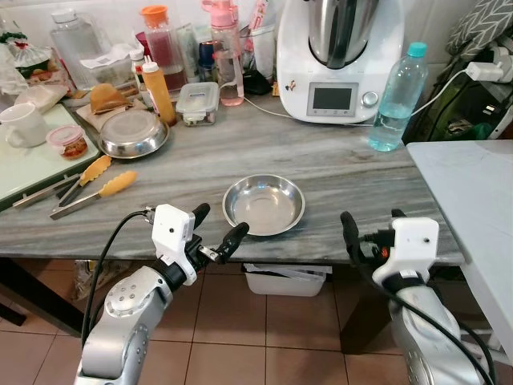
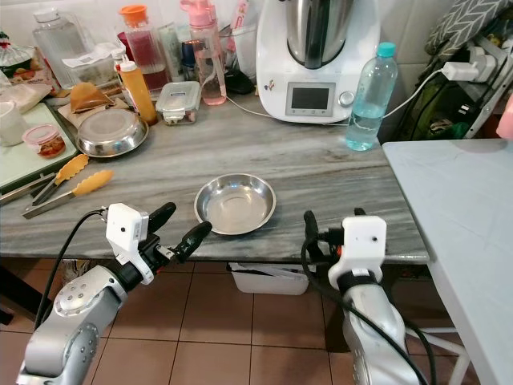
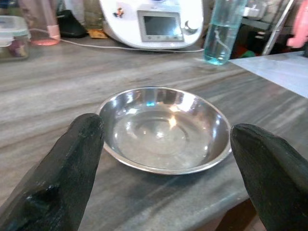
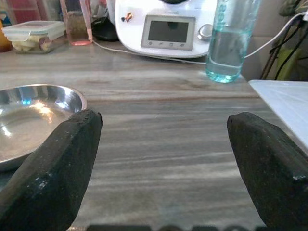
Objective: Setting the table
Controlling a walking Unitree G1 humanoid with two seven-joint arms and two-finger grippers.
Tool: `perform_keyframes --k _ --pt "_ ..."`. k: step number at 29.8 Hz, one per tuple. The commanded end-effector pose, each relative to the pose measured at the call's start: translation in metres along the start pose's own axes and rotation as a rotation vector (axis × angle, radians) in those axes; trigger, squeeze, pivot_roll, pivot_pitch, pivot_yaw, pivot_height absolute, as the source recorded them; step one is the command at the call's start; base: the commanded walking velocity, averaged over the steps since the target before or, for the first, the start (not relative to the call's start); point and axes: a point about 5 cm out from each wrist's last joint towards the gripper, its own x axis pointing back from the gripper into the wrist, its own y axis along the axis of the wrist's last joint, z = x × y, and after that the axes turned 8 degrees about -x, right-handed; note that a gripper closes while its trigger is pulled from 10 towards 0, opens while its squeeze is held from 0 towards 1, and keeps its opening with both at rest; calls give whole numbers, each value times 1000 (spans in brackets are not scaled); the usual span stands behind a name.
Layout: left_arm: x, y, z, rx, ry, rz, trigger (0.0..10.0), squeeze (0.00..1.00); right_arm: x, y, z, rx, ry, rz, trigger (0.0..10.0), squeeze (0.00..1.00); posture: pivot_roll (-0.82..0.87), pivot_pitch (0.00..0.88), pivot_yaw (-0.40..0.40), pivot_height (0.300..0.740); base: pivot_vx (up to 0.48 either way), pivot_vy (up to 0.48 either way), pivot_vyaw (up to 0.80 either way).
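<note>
On the grey stone table (image 1: 337,160), in the left eye view, a steel bowl (image 1: 264,204) sits near the front edge. Left gripper (image 1: 216,233) hovers just before the bowl, jaws spread wide, empty. Right gripper (image 1: 370,231) waits at the table edge, to the bowl's right. Left wrist view: bowl (image 3: 166,129) lies between both fingers (image 3: 72,159). Right wrist view: jaws wide apart, empty; bowl (image 4: 33,115) off to one side.

We see a shallow, round steel bowl (image 1: 264,205) sitting upright and empty on the grey marbled counter (image 1: 337,164), close to its near edge. Its polished inside throws back bright glints. A second steel dish (image 1: 133,133) lies further back on our left, apparently upside down, just beside a yellow bottle (image 1: 159,91).
</note>
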Motion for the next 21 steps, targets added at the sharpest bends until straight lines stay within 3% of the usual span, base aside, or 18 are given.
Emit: perform_keyframes --k 1,6,7,8,12,14,18,19,21 --pt "-1 -5 0 -18 13 13 10000 0 3 6 2 12 6 -23 10000 1000 -111 26 70 740 0 0 0" --pt "-3 -12 6 22 86 51 10000 0 7 4 4 18 30 0 10000 1000 -114 29 72 740 0 0 0" --pt "-3 -14 8 18 106 63 10000 0 7 4 3 14 24 3 10000 467 -114 29 72 740 0 0 0" --pt "-3 -16 10 21 119 71 10000 0 5 3 1 -5 12 10 10000 231 -113 28 69 740 0 0 0" --pt "-3 -18 11 21 135 84 10000 0 3 3 1 -19 9 9 10000 204 -110 25 66 740 0 0 0" --pt "-3 -19 11 24 138 86 10000 0 1 3 4 -21 18 9 10000 129 -108 24 63 740 0 0 0" --pt "-4 -20 11 25 141 88 10000 0 1 2 6 -27 27 14 10000 125 -107 23 62 740 0 0 0" --pt "-4 -19 10 24 142 89 10000 0 1 0 8 -38 32 22 10000 0 -105 23 61 740 -240 0 0" --pt "-4 -19 10 24 142 90 10000 0 1 -1 8 -44 33 26 10000 0 -105 23 61 740 -244 0 0"
